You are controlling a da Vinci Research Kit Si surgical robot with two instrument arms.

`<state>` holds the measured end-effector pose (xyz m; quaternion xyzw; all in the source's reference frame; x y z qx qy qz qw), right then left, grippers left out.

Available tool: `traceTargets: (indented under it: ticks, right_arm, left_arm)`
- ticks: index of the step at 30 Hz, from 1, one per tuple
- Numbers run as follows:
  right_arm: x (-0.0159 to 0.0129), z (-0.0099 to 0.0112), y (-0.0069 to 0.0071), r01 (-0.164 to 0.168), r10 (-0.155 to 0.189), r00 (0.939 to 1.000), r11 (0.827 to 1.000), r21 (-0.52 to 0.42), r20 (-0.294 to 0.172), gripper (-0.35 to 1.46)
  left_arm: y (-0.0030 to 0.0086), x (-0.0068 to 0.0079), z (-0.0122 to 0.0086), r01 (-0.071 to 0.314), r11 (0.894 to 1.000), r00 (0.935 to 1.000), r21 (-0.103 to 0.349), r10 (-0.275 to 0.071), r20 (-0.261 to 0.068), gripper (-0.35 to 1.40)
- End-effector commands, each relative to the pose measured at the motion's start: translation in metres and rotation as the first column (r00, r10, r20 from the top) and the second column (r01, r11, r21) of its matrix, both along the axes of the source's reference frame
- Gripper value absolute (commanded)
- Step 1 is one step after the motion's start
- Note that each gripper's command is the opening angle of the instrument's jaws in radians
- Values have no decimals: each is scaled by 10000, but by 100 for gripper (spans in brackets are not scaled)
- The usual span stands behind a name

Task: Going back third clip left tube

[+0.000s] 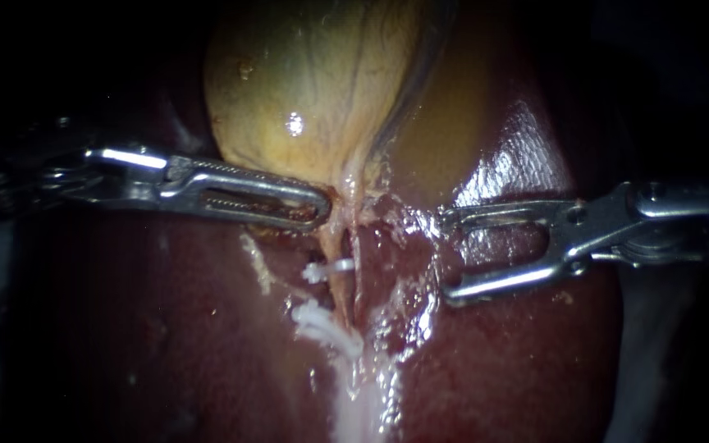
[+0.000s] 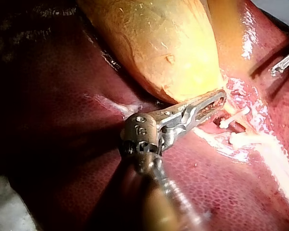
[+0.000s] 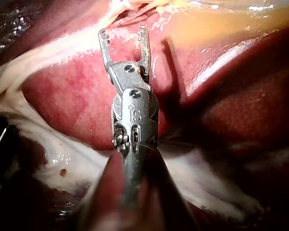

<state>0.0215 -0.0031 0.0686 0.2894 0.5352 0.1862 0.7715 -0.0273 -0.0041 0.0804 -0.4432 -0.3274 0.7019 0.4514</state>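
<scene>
The yellow gallbladder (image 1: 305, 90) lies on the dark red liver (image 1: 166, 328). From its neck a pale tube (image 1: 341, 287) runs down. On that tube sit a small white clip (image 1: 326, 269) and, lower, a larger white clump of clip (image 1: 322, 324). My left instrument (image 1: 322, 209) comes in from the left, its jaws shut on the gallbladder's neck; the left wrist view shows the same jaws (image 2: 216, 101) just beside the clips (image 2: 233, 117). My right instrument (image 1: 446, 256) is to the right of the tube, jaws open and empty, apart from it. Its open jaws (image 3: 124, 32) hang over the liver.
Wet, glistening torn tissue (image 1: 408, 246) lies between the tube and my right instrument. A white strand (image 1: 359, 410) continues down from the clips. Pale bands of tissue (image 3: 53, 159) cross the liver beside my right instrument's shaft.
</scene>
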Motion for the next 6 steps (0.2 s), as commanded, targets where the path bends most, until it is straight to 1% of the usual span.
traceTargets:
  ticks: [1,6]
  right_arm:
    - [0,0,0,-4,4,10000,10000,3,3,50]
    - [-1,-1,1,-5,5,10000,10000,10,3,50]
  left_arm:
    - [0,1,0,-8,10000,10000,3,8,8,-35]
    - [-1,0,0,-31,10000,10000,11,31,22,-35]
